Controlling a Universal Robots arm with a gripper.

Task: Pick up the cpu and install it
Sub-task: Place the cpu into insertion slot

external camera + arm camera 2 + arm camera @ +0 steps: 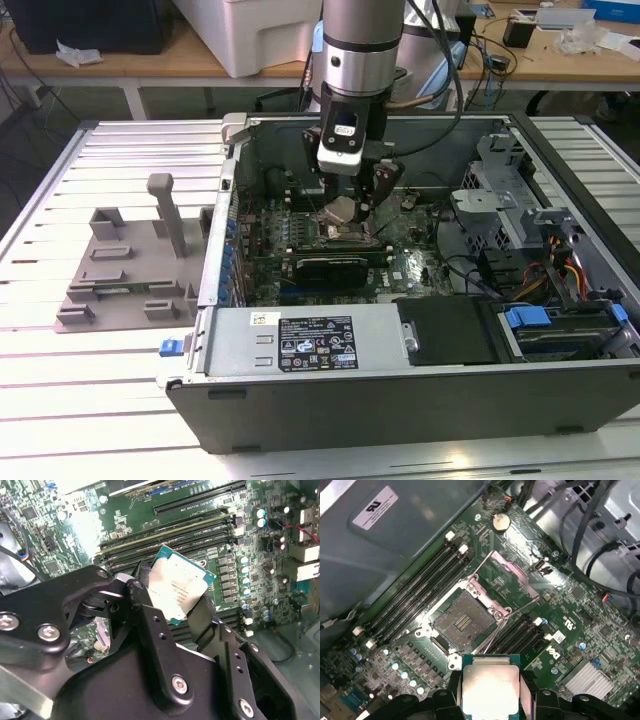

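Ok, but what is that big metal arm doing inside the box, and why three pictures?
That is a robot arm, a machine that moves like your arm. Its hand is a gripper with two black fingers. One picture is taken from off the arm; the other two come from cameras riding near its wrist. The box is an open computer lying on a metal table, with a grey plastic tray beside it. The gripper pinches the cpu, a small silvery square chip, above the green board. Its socket, in the first wrist view, sits open and empty.
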